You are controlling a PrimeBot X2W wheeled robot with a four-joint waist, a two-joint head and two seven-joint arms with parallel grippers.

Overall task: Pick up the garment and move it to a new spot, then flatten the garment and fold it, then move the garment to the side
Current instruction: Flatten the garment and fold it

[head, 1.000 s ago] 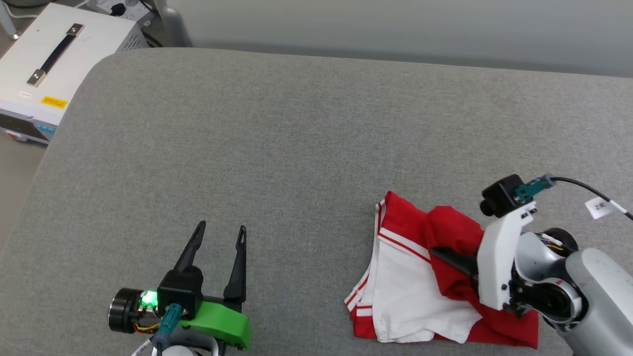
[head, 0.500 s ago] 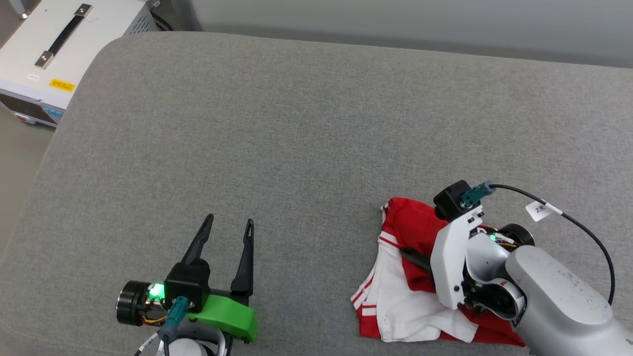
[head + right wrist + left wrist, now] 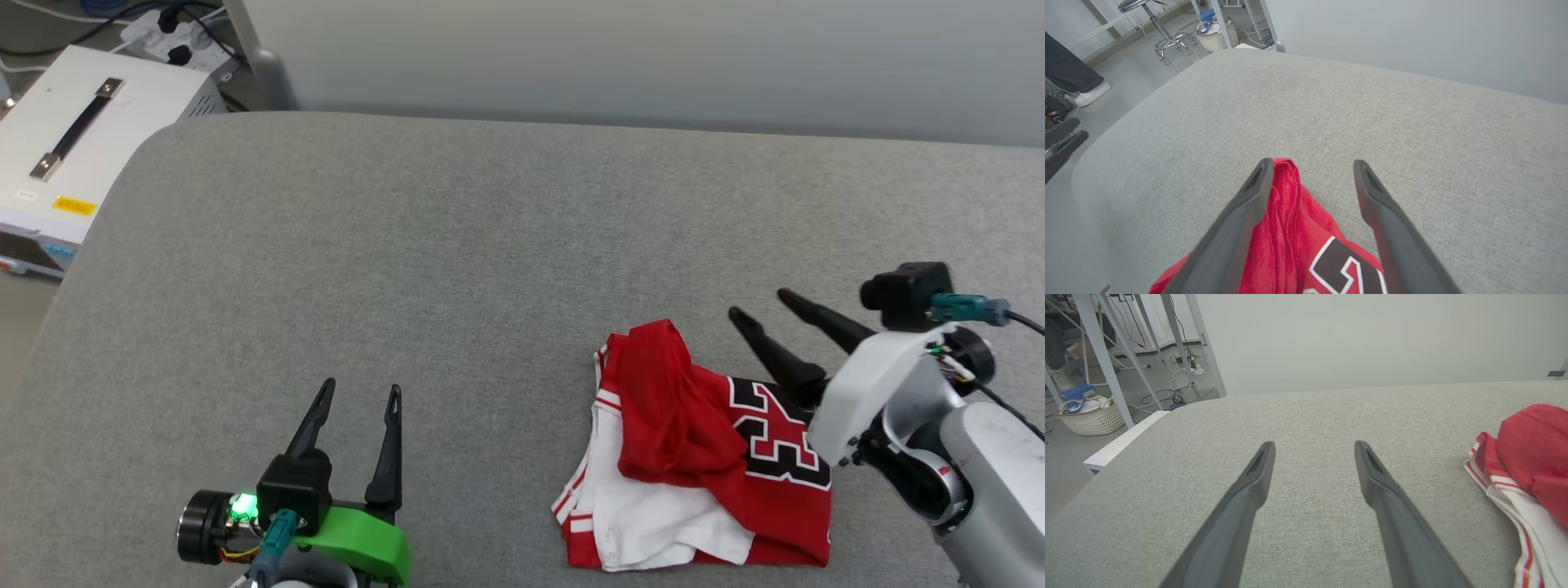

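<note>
1. Nearest, at the left of the desk's (image 3: 490, 245) near edge, the left end effector (image 3: 362, 385) hovers with its two fingers spread wide. Nothing is between them, and bare grey fabric lies beneath.
2. The garment (image 3: 694, 433) lies bunched on the near right part of the desk. A red fold is draped across its middle, and a white sleeve with stripe trim spills toward the near left. The black "23" faces up on its right side.
3. The right end effector (image 3: 759, 303) stands over the garment's right edge with its fingers wide apart, gripping nothing. Its tips point past the garment's far edge, over bare desk. In the right wrist view the red fold runs under the left finger and the numeral sits between the finger roots. I cannot tell whether the finger touches the cloth.
4. Judging by the open fingers and the unsquared cloth, this looks like the put-down at a spot, with flattening to follow.
   - The right arm should rise straight off the cloth first, so the left finger does not snag the fold.
   - It could then take the draped red flap at its far peak and draw it away from the sleeve.
   - The left arm, well apart from the garment, would need to cross over and hold the striped edge, so the jersey spreads rather than slides.
5. Farther up, the desk is open fabric with room to spread the shirt. A white case (image 3: 82, 139) sits off the desk's far left corner, out of the way.
</note>
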